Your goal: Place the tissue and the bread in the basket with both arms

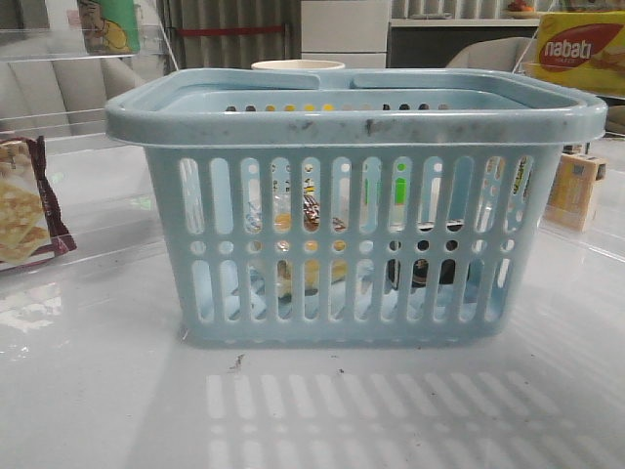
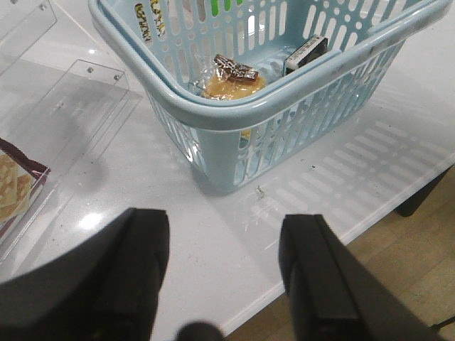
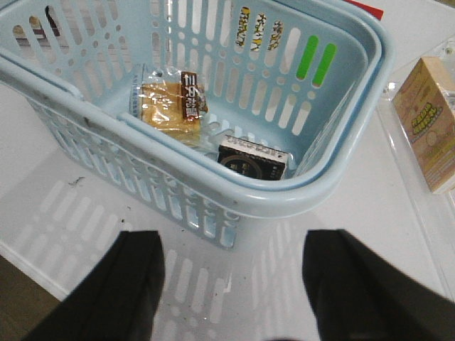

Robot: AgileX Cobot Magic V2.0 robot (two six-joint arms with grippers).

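The light-blue basket (image 1: 356, 122) stands in the middle of the table; it also shows in the left wrist view (image 2: 213, 117) and in the right wrist view (image 3: 298, 192). The wrapped golden-brown bread (image 3: 169, 103) lies on the basket floor, seen too in the left wrist view (image 2: 229, 79). The small black tissue pack (image 3: 250, 160) lies beside it inside the basket, also in the left wrist view (image 2: 306, 54). My left gripper (image 2: 224, 234) is open and empty above the table near the basket's corner. My right gripper (image 3: 233, 256) is open and empty, outside the basket.
A maroon-edged cracker packet (image 1: 24, 210) lies at the left. A yellow-and-red nabati box (image 1: 576, 49) is at the back right, a small tan carton (image 1: 576, 191) at the right. Clear acrylic trays (image 2: 64, 106) lie left of the basket. The table's front edge (image 2: 341, 227) is near.
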